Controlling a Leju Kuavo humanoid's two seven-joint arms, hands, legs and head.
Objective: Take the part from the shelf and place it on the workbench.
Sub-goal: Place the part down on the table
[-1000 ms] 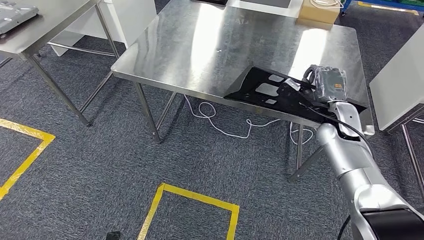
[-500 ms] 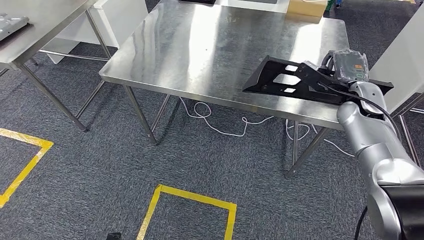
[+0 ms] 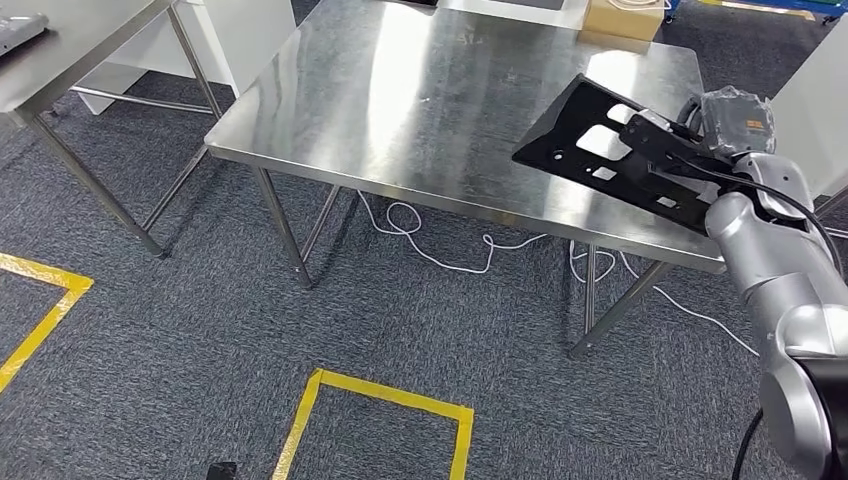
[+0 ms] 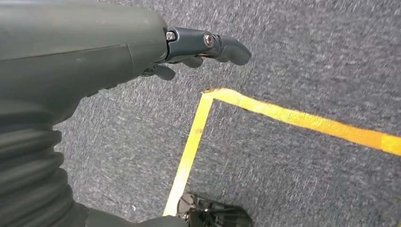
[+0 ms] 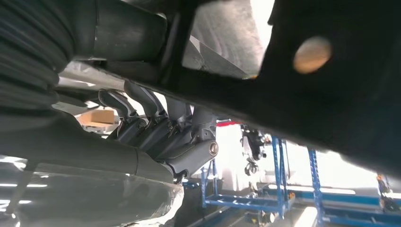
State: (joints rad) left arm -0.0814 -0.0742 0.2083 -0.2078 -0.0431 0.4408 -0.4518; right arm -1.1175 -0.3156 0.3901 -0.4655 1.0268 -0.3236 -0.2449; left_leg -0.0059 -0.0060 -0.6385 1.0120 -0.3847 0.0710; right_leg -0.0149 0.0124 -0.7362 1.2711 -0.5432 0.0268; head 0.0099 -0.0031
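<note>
The part [image 3: 585, 140] is a flat black plate with several cut-outs. My right hand [image 3: 668, 150] grips it by its near right side and holds it tilted over the right end of the steel workbench [image 3: 400, 90]. In the right wrist view the black part [image 5: 331, 90] crosses the picture, with my hand's fingers [image 5: 156, 125] curled under its edge. My left hand [image 4: 198, 47] hangs over the grey carpet, its fingers loosely bent and nothing in them.
A cardboard box [image 3: 625, 18] sits at the workbench's far edge. A second steel table [image 3: 70, 40] stands at the left and white furniture [image 3: 815, 90] at the right. White cable [image 3: 440, 250] lies under the bench. Yellow tape [image 3: 380, 395] marks the carpet.
The camera has barely shifted and the bench sits where it did. My right hand has carried the part up and farther over the bench's right end, tilting it more steeply.
</note>
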